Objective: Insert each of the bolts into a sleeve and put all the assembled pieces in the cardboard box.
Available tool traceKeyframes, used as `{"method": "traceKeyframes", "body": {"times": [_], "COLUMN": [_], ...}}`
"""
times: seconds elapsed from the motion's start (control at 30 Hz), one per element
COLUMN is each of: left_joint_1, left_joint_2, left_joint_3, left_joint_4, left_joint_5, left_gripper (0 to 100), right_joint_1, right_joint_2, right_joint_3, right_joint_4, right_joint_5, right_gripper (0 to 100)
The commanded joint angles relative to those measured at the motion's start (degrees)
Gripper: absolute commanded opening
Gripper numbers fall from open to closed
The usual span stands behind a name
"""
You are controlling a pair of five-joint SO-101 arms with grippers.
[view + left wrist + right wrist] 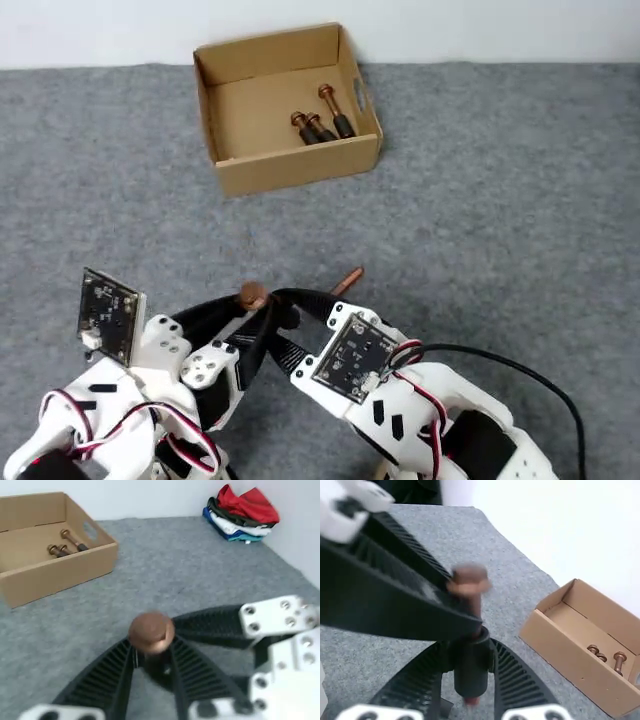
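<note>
Two grippers are meeting over the grey mat [480,220], well apart from the one box [295,168]. Three assembled pieces [322,120] are lying side by side in the box, against its near wall by a corner.

One bolt [151,631] and one sleeve [470,672] are sitting between the grippers. The left gripper [152,652] is pinching the bolt just under its round head, its fingers nearly closed around it. The right gripper [469,652] is clamping the black sleeve, its fingers pressing on either side. The bolt's shank is running into the sleeve, and a copper tip is showing at the sleeve's far end. The left gripper's fingers are crossing just above the sleeve, close to the right gripper's fingertips.

In the high view a copper rod end [348,280] is poking out beside the right gripper; I cannot tell whether it is this bolt's tip.
</note>
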Motion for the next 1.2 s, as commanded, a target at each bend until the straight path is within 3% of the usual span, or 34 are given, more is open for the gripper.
{"method": "traceKeyframes", "body": {"times": [0.0, 0.17, 0.33, 0.43, 0.57, 0.8, 0.97, 1.17], "left_joint_1": [0.09, 0.0, -1.05, -6.07, -12.75, -33.85, -43.6, -45.27], "left_joint_2": [0.18, 0.18, 0.26, 0.26, -0.18, -0.26, -0.26, -0.26], "left_joint_3": [-1.1, -3.56, -7.87, -9.1, -8.84, 1.36, 17.01, 33.71], "left_joint_4": [2.02, 3.43, 3.43, 3.43, 3.25, 2.73, -6.59, -21.89], "left_joint_5": [-0.97, -0.88, -0.7, -1.32, -6.59, -14.24, -18.29, -20.92], "left_gripper": [19, 19, 19, 15, 0, 0, 0, 0], "right_joint_1": [-0.04, 0.04, 4.62, 8.92, 16.13, 28.79, 29.49, 29.41], "right_joint_2": [-0.13, -0.13, -0.31, -0.22, -0.13, 0.22, 8.22, 26.68], "right_joint_3": [-0.88, -0.88, -0.88, -1.05, -1.05, -4.31, -15.47, -30.95], "right_joint_4": [-1.89, -1.89, -1.89, -1.36, 0.22, 8.75, 12.97, 14.29], "right_joint_5": [0.44, 0.26, 0.09, -4.04, -11.25, -25.85, -31.91, -34.29], "right_gripper": [0.8, 0.8, 0.8, 0.8, 0.8, 0.8, 0.8, 0.8]}}
